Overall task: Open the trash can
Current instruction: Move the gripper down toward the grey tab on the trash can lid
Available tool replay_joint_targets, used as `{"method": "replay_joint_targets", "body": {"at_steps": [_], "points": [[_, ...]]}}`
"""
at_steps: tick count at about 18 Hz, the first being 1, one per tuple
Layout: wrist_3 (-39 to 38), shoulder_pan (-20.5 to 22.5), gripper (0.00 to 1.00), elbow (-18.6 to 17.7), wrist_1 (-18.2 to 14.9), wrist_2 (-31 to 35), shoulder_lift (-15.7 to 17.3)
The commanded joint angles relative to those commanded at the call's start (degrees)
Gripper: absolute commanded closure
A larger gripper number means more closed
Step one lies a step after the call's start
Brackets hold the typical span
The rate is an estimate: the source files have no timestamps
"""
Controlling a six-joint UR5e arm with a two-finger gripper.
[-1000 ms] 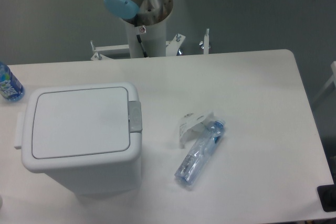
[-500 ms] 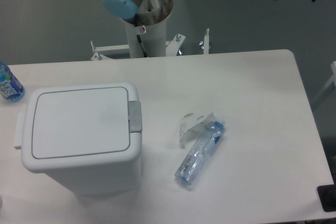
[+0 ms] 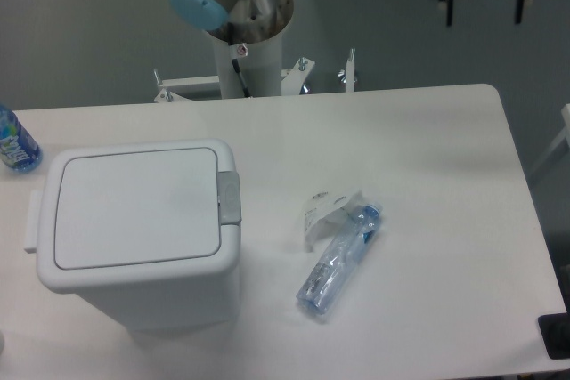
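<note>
The white trash can [image 3: 138, 233] stands at the left front of the table. Its flat lid is shut and its grey push-button tab [image 3: 230, 198] faces right. My gripper [image 3: 484, 8] hangs high at the top right, above and beyond the table's far edge, far from the trash can. Its two black fingers [image 3: 449, 8] point down and stand apart, with nothing between them.
A clear plastic bottle [image 3: 338, 260] with a torn white label [image 3: 325, 211] lies on the table right of the trash can. A blue bottle [image 3: 13, 141] stands at the left edge. The arm's white base column [image 3: 245, 51] stands behind the table. A dark object [image 3: 555, 335] sits at the front right corner.
My gripper has moved across at the same height, coming further into view at the top right. The trash can and bottles have not moved.
</note>
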Motion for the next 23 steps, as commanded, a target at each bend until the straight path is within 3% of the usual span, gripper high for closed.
{"method": "replay_joint_targets", "body": {"at_steps": [4, 8, 12, 18, 23], "points": [[-13.0, -7.2, 0.00, 0.3, 2.8, 0.0, -2.6], [-26.8, -13.3, 0.00, 1.6, 9.0, -0.7, -5.3], [-34.7, -17.9, 0.00, 2.5, 13.7, -1.1, -7.4], [-39.6, -23.9, 0.00, 5.1, 14.2, -1.4, -10.7], [-42.1, -26.1, 0.00, 5.1, 14.3, -1.6, -10.5]]}}
